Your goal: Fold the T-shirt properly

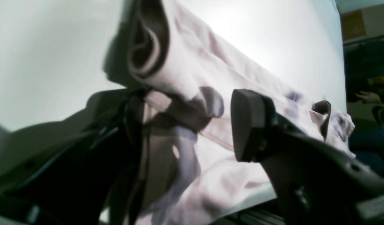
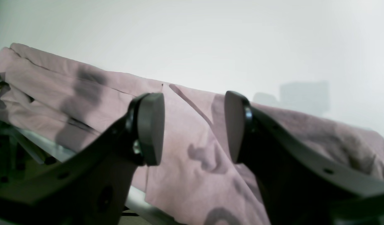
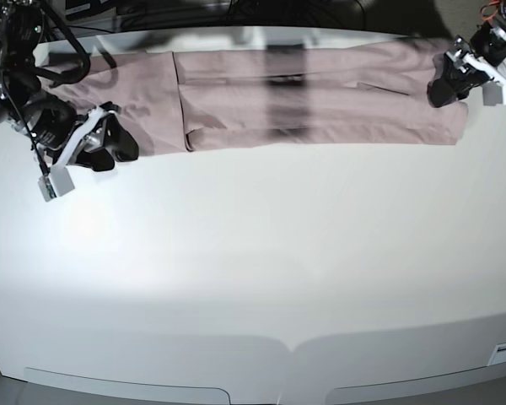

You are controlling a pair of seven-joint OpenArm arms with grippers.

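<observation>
T-shirt (image 3: 312, 101): long folded strip, top of base view, on table (image 3: 253, 270);
Left gripper (image 3: 449, 82): fingers spread, upper right;
Right gripper (image 3: 110, 143): fingers spread, upper left

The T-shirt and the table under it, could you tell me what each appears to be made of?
The T-shirt looks like thin, soft, matte knit fabric, probably cotton or a blend: it creases, drapes limply and curls at its folded edge in the left wrist view. The table looks like a hard, smooth white board, perhaps laminate, with a soft sheen where light reflects.
</observation>
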